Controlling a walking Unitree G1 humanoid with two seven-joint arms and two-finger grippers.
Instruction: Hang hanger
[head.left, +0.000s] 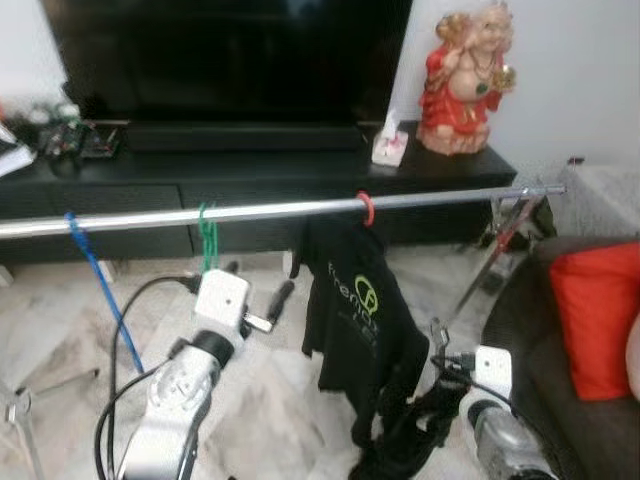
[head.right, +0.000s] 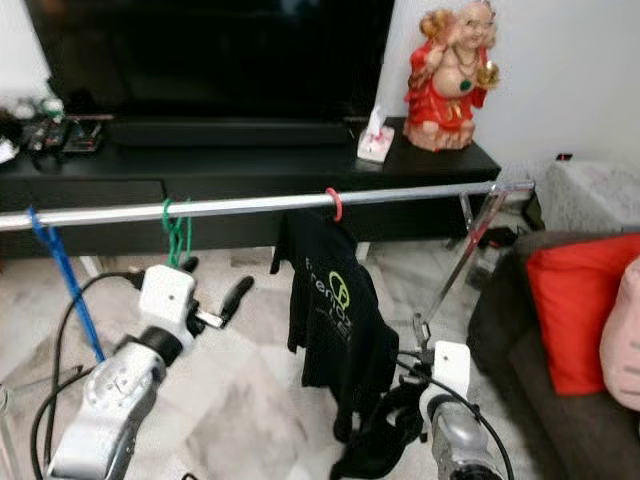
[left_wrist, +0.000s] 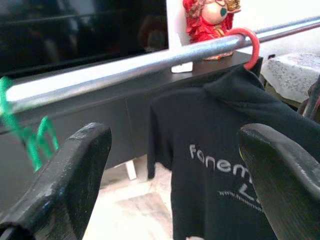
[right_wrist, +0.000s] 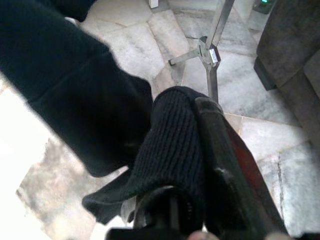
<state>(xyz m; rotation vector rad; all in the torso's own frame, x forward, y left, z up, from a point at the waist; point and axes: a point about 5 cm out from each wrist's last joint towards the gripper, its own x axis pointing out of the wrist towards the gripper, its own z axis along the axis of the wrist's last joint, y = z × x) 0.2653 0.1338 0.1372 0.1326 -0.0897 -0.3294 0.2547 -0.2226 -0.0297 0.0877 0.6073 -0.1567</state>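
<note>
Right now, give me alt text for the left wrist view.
A black T-shirt with pale lettering hangs from a red hanger hook on a silver rail, framed by the open left pincer. A green hanger hangs further along the rail.

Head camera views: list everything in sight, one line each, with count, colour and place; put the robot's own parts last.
Metal clothes rail: one, silver, running across in front of the TV cabinet.
Black T-shirt with green logo: one, hanging from the rail on a red plastic hanger hook.
Green plastic hanger: one, on the rail, left of the shirt.
Blue plastic hanger: one, on the rail at far left.
Low TV cabinet: one, black, behind the rail.
Red and gold laughing figurine: one, on the cabinet's right end.
Red cushion: one, on the dark sofa at right.
Left gripper: open, below the rail.
Right gripper: low at right, shut on a dark knit garment.
</note>
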